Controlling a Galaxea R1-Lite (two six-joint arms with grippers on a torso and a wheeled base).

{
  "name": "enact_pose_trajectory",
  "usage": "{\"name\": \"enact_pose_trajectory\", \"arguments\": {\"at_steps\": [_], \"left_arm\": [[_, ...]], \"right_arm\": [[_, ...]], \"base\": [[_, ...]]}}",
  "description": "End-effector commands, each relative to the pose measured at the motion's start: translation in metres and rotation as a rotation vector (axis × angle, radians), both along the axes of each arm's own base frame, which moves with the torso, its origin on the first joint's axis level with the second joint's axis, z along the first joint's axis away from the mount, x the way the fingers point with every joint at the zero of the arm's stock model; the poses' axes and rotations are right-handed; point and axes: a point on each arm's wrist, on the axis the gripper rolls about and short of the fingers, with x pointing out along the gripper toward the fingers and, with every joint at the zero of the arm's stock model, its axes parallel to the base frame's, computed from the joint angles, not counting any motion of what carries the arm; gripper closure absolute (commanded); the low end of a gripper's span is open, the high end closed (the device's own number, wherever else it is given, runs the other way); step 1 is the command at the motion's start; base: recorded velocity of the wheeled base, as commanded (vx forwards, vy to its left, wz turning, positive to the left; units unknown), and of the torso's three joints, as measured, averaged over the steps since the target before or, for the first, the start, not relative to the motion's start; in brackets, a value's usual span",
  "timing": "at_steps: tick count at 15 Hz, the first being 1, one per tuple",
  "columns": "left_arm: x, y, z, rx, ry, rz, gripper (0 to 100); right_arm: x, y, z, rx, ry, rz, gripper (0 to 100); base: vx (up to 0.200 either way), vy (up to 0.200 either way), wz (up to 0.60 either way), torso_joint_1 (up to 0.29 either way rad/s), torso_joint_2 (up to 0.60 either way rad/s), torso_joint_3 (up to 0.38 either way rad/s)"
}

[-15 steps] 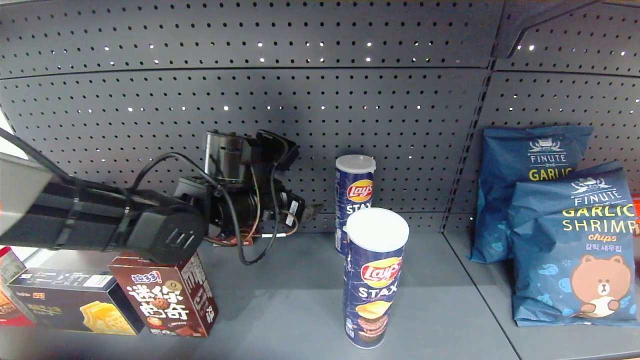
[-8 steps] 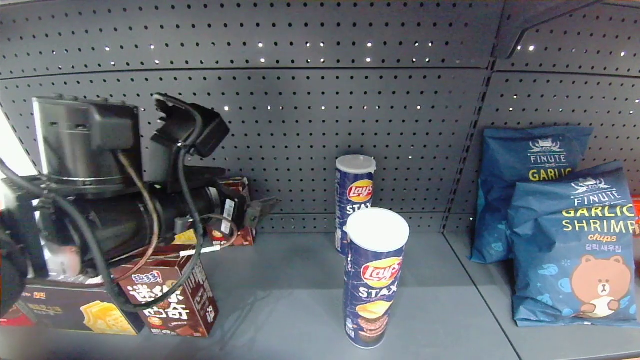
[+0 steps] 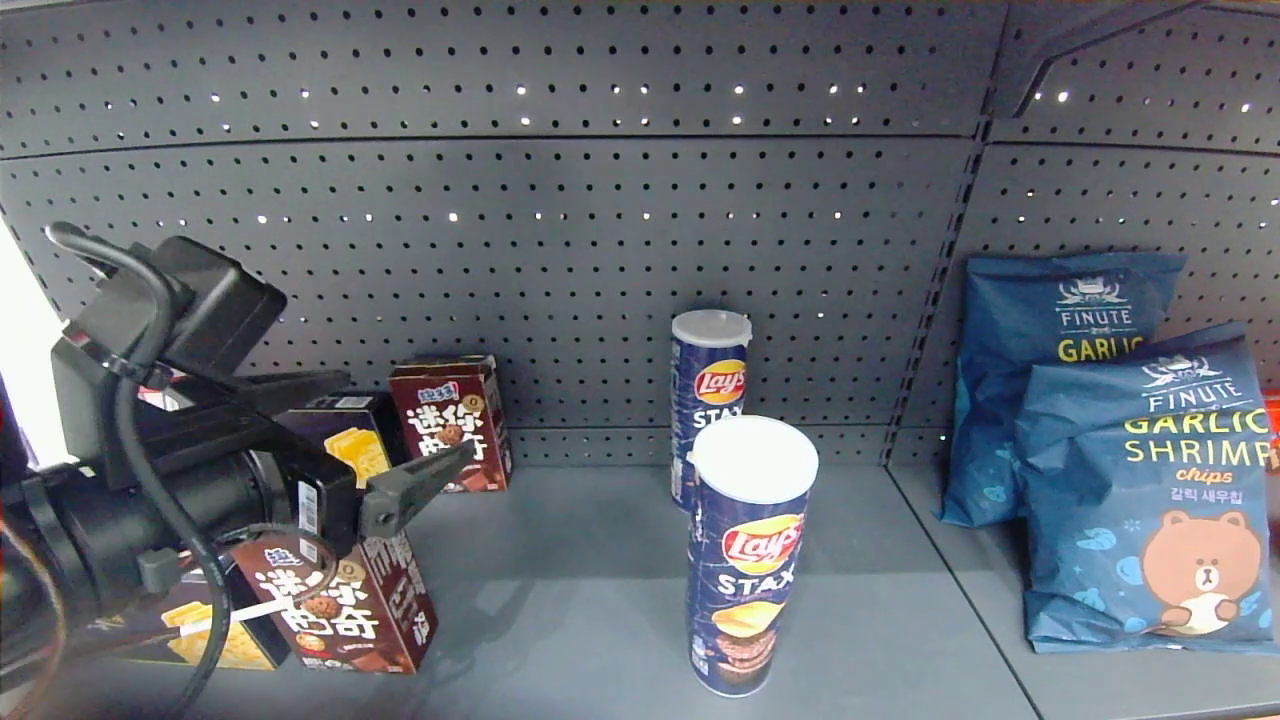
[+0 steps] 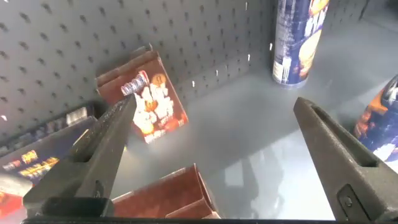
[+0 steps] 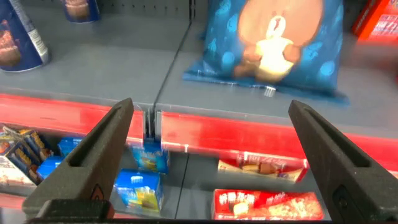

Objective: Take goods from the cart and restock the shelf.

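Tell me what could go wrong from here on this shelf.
1. The open left pincer hangs close over the front brown box, which stands near the front of the shelf. A careless swing might knock that box off.
2. The front chip can is tall, narrow and upright, close in front of the rear can. A bump would probably topple it, perhaps into the other.
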Motion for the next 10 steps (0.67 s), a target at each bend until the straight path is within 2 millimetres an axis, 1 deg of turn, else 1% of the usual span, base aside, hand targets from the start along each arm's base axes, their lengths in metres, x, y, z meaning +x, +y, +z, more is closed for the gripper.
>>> {"name": "enact_pose_trajectory", "arguments": {"at_steps": [1, 2, 3, 4, 5, 6, 7, 8, 10], "left_arm": [[-0.004, 0.002, 0.008, -0.017, -0.033, -0.002, 0], [-0.002, 0.001, 0.009, -0.018, -0.033, -0.005, 0], [-0.002, 0.000, 0.007, -0.015, -0.027, -0.005, 0], [0.000, 0.000, 0.005, -0.012, -0.019, -0.004, 0], [0.003, -0.002, 0.003, -0.007, -0.009, -0.004, 0], [0.005, -0.002, 0.002, -0.005, -0.005, -0.002, 0], [0.006, -0.003, 0.002, -0.008, -0.010, -0.002, 0], [0.007, -0.004, 0.003, -0.011, -0.019, -0.004, 0], [0.010, -0.004, 0.003, -0.008, -0.017, 0.002, 0]], "right_arm": [[0.022, 0.003, 0.085, 0.031, 0.019, 0.008, 0], [0.037, 0.008, 0.105, 0.009, 0.053, 0.122, 0], [0.055, 0.013, 0.106, 0.003, 0.123, 0.189, 0], [0.075, 0.019, 0.113, -0.005, 0.154, 0.219, 0], [0.097, 0.029, 0.117, -0.014, 0.189, 0.275, 0], [0.113, 0.039, 0.114, -0.027, 0.233, 0.319, 0], [0.120, 0.046, 0.111, -0.039, 0.264, 0.352, 0], [0.134, 0.061, 0.099, -0.075, 0.345, 0.399, 0], [0.153, 0.076, 0.080, -0.121, 0.431, 0.382, 0]], "base": [[0.000, 0.000, 0.00, 0.000, 0.00, 0.000], [0.000, 0.000, 0.00, 0.000, 0.00, 0.000], [0.000, 0.000, 0.00, 0.000, 0.00, 0.000], [0.000, 0.000, 0.00, 0.000, 0.00, 0.000], [0.000, 0.000, 0.00, 0.000, 0.00, 0.000], [0.000, 0.000, 0.00, 0.000, 0.00, 0.000], [0.000, 0.000, 0.00, 0.000, 0.00, 0.000], [0.000, 0.000, 0.00, 0.000, 0.00, 0.000], [0.000, 0.000, 0.00, 0.000, 0.00, 0.000]]}}
